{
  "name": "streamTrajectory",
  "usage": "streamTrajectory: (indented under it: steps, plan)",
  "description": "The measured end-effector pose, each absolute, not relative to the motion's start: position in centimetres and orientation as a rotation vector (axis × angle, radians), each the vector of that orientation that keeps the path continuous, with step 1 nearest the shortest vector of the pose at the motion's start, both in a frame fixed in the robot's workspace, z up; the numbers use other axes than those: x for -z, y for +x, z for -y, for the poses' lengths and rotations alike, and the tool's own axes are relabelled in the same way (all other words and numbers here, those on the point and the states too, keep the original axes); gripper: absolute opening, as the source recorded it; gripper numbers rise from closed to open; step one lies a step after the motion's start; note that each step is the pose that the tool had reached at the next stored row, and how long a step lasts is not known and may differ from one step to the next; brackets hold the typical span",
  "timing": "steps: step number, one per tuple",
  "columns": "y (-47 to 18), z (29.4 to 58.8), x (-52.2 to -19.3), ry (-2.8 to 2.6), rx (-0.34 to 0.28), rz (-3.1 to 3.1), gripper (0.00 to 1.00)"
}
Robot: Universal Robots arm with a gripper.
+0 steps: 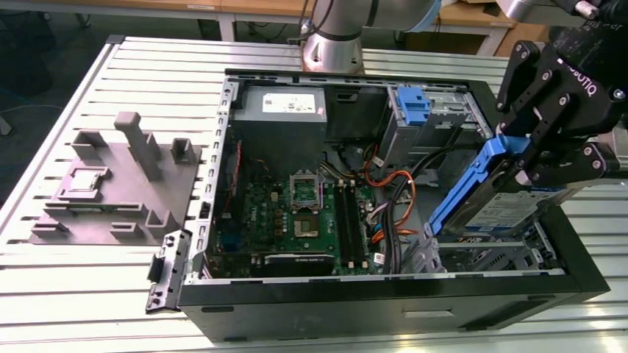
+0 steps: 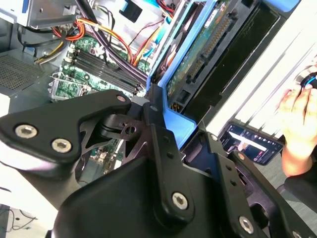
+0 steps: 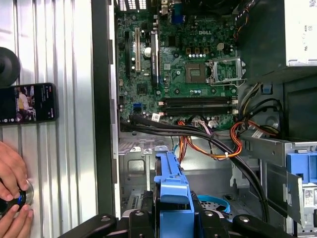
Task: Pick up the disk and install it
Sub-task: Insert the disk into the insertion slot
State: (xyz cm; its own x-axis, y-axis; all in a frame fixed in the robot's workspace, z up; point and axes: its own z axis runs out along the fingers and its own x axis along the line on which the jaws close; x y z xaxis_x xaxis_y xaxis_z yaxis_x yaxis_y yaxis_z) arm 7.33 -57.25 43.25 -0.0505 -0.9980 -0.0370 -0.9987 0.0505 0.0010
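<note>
1. The gripper (image 1: 546, 163) has its fingers pressed in on the disk (image 1: 496, 209), pinching the upper end of its blue carrier (image 1: 459, 193). In both wrist views the blue end tab sits squeezed between the black fingers (image 2: 154, 130).
2. The disk hangs from the fingertips, clear of the table (image 1: 88, 294) and over the open computer case (image 1: 393, 298). It is tilted, neither flat nor upright.
3. Its long axis runs straight out from the gripper, slanting down and away into the case. The held end is highest and the free end is lowest.
4. The silver drive bay (image 1: 471, 257) lies directly beneath and just beyond the free end. Whether the disk's lower edge touches the bay's metal cannot be told.
5. From the gripper, the motherboard (image 1: 294, 213) and the orange cables (image 1: 401, 197) lie off to one side of the disk. The upright blue bracket (image 1: 417, 103) and the power supply (image 1: 284, 110) stand farther off, at the back of the case.
6. Judged from this, the pick-up is done and the disk is not yet seated. It is aimed lengthwise at the bay.
7. Outside the case wall, well apart from the gripper, a phone (image 3: 27, 103) lies on the table and a person's hand (image 3: 12, 173) rests near it.
</note>
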Motion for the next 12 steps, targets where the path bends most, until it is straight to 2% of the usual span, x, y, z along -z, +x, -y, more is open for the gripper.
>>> streamTrajectory:
  steps: [12]
  plan:
    - [7.33, 57.25, -43.26, -2.145, -0.017, -2.257, 0.37]
